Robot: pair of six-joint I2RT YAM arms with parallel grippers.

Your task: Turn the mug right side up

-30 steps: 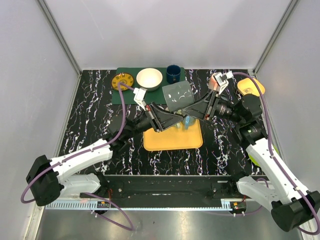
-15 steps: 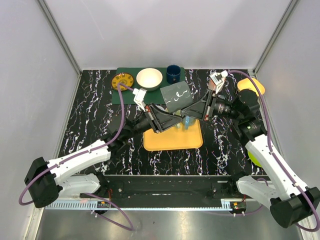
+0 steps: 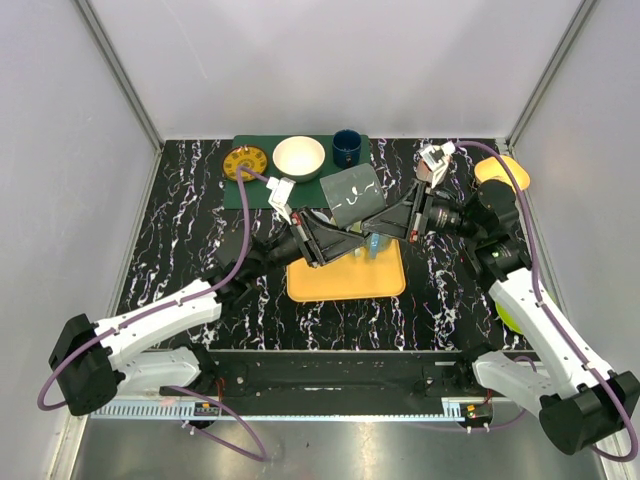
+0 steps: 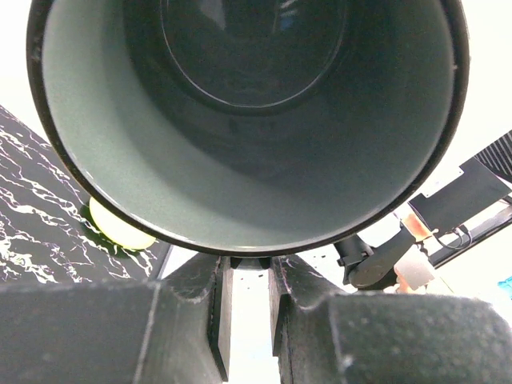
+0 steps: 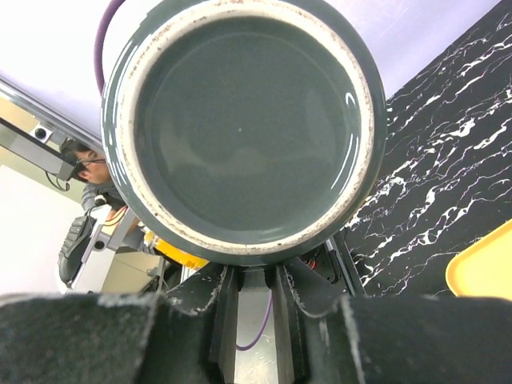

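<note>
The dark grey-green mug hangs in the air over the yellow tray, lying on its side between both grippers. My left gripper comes from the left and faces the mug's open mouth. Its fingers are closed on the handle stub under the rim. My right gripper comes from the right and faces the mug's flat base. Its fingers are closed on the handle below the base. A white mark shows on the mug's upper side.
A green mat at the back holds a yellow disc, a white bowl and a blue cup. An orange object lies at back right. A small blue item sits on the tray under the mug.
The mug has rolled a little, bringing a white mark into view on its side. The right wrist has shifted slightly left and back. Both grips hold.
</note>
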